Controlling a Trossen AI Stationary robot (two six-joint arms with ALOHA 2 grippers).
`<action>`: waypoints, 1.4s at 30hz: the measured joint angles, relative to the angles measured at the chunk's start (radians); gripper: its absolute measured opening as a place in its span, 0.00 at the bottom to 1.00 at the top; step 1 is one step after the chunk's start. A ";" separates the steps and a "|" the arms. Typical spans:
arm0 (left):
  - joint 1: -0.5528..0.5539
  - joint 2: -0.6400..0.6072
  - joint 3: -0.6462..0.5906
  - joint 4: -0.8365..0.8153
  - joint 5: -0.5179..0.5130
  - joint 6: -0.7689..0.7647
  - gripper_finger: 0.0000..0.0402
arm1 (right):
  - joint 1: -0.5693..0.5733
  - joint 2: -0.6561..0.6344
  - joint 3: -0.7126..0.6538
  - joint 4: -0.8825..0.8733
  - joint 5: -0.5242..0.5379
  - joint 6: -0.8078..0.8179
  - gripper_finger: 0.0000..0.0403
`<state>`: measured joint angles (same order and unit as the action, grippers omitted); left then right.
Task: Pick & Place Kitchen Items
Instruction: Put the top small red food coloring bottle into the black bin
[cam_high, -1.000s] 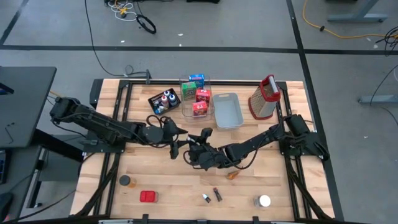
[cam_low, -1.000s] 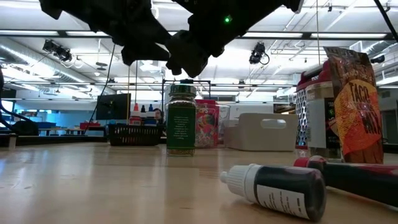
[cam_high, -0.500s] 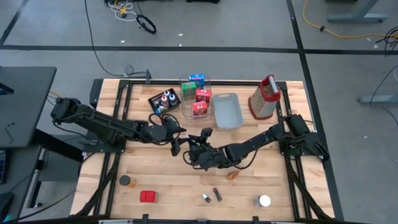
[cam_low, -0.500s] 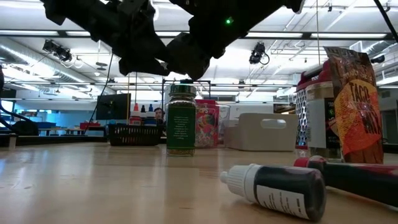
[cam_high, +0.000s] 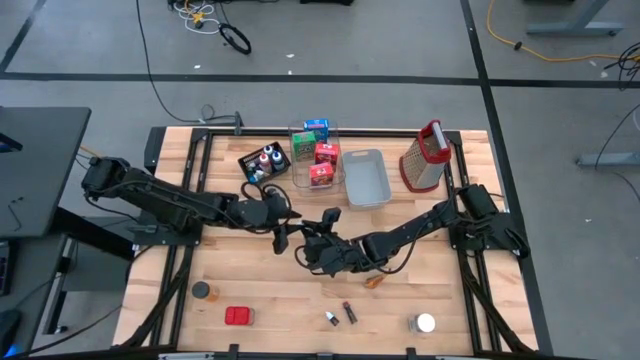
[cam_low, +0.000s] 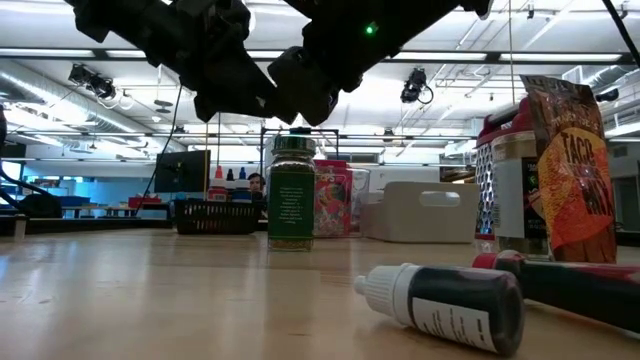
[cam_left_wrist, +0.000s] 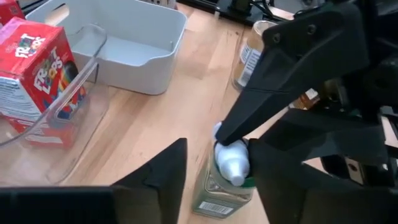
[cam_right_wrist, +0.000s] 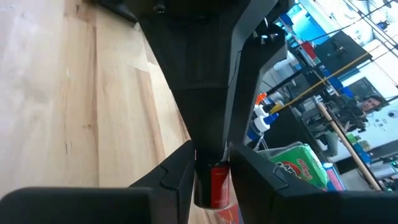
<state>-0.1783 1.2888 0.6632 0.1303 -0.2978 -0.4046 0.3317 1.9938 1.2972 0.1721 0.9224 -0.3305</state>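
Over the middle of the table my right gripper (cam_high: 308, 243) is shut on a small bottle (cam_right_wrist: 214, 183) with a red body and a white cap (cam_left_wrist: 231, 163). My left gripper (cam_high: 283, 232) faces it from the table's left and is open, with its fingers (cam_left_wrist: 168, 177) on either side of that cap. Below them a green-labelled spice jar (cam_low: 291, 195) stands upright on the wood. More kitchen items lie near the front edge: a dark jar (cam_high: 202, 291), a red box (cam_high: 238, 316), two tiny bottles (cam_high: 340, 316), a white-lidded can (cam_high: 425, 323) and an orange scrap (cam_high: 373, 282). My right gripper pinches the small bottle's red body (cam_right_wrist: 213, 180) between its two fingers, coming from the table's right and slanting down. The bottle is lifted clear above the spice jar (cam_left_wrist: 219, 193), with its white cap toward my left gripper. My left gripper: I cannot tell whether its fingers touch the cap.
At the back stand a black tray of bottles (cam_high: 263, 162), a clear bin with boxes (cam_high: 315, 155), a grey-blue tray (cam_high: 366, 177) and a metal grater (cam_high: 424, 158). In the low view a dark bottle (cam_low: 450, 300) lies on its side close to the camera, beside a taco packet (cam_low: 575, 170).
My left gripper has sunk a little and closed partway. My right gripper and the small bottle have kept still.
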 joint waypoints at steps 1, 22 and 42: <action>0.000 0.000 0.000 0.000 0.002 0.000 0.42 | 0.000 0.000 0.000 0.000 0.000 0.000 0.27; 0.012 0.000 0.000 -0.011 0.002 0.008 0.17 | 0.005 0.000 0.000 0.010 0.005 -0.019 0.36; 0.020 -0.111 0.000 -0.240 -0.202 0.015 0.13 | 0.124 -0.064 0.002 -0.024 0.129 -0.021 0.47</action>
<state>-0.1585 1.1783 0.6627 -0.1096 -0.4998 -0.3894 0.4556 1.9294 1.2987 0.1482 1.0513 -0.3519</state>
